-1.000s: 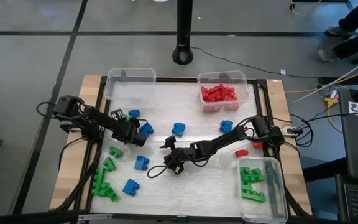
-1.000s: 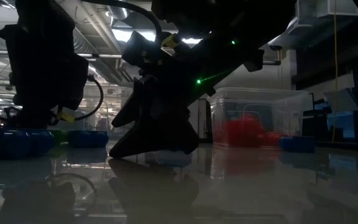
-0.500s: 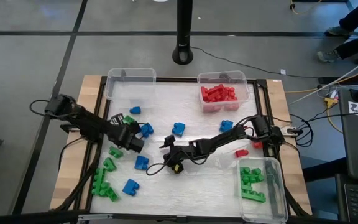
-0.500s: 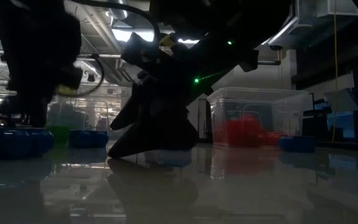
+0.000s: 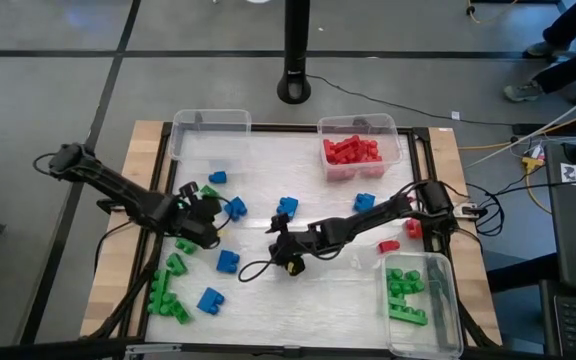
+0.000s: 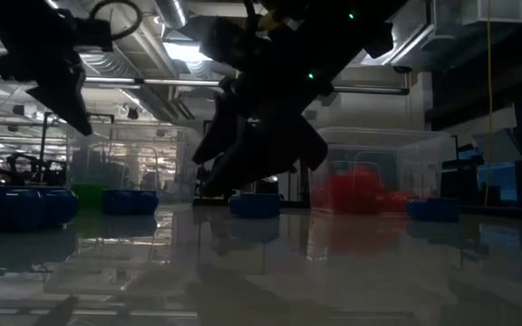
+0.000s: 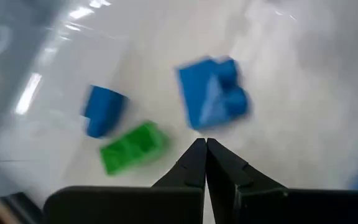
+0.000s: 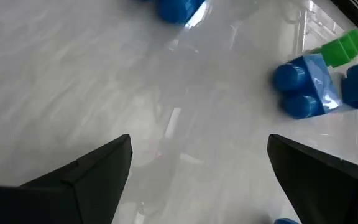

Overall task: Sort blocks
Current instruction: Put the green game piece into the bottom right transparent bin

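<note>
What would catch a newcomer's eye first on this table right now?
Probably the two dark arms meeting mid-table: the left gripper, fingers shut and empty, points at a blue block, while the right gripper hangs wide open over bare tabletop. Next, the red blocks piled in the far clear bin and the green blocks in the near right bin.

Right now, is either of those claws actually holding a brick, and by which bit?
No. The left gripper is shut with nothing between its fingers, blue and green blocks lying beyond it. The right gripper is wide open above bare table.
</note>
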Available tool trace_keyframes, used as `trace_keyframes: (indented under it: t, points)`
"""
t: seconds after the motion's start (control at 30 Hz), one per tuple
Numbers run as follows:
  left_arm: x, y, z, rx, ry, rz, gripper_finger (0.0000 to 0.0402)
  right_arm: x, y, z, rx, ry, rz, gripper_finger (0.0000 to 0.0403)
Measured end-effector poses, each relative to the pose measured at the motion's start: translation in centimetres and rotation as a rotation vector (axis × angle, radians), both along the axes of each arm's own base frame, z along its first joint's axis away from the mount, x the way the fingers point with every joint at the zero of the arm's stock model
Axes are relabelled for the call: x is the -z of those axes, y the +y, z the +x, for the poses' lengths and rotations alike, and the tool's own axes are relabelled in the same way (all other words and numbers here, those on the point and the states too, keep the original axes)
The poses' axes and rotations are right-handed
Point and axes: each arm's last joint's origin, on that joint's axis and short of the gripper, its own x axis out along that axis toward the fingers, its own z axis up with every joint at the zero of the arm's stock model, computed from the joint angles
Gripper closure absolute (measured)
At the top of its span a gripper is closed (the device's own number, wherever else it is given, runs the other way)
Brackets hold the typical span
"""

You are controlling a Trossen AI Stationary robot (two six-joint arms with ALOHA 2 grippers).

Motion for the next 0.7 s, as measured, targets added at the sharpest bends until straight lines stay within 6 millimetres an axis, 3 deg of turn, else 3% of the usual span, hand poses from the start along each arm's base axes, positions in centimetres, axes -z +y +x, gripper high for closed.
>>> trace_keyframes:
  t: [0.17, 0.5, 0.7]
  points:
    - [1.2, 1.5, 0.0, -0.097, 0.03, -0.062, 0.039, 0.8, 0.0, 0.0, -0.003, 0.015, -0.005, 0.0029]
    - [1.9, 6.0, 1.1, -0.346, -0.011, -0.259, 0.0246, 1.9, -0.1, -0.6, -0.001, 0.01, -0.016, 0.0029]
    - [3.2, 7.1, 1.0, -0.375, -0.009, -0.296, 0.023, 2.4, -0.2, -0.9, 0.0, 0.02, -0.02, 0.0029]
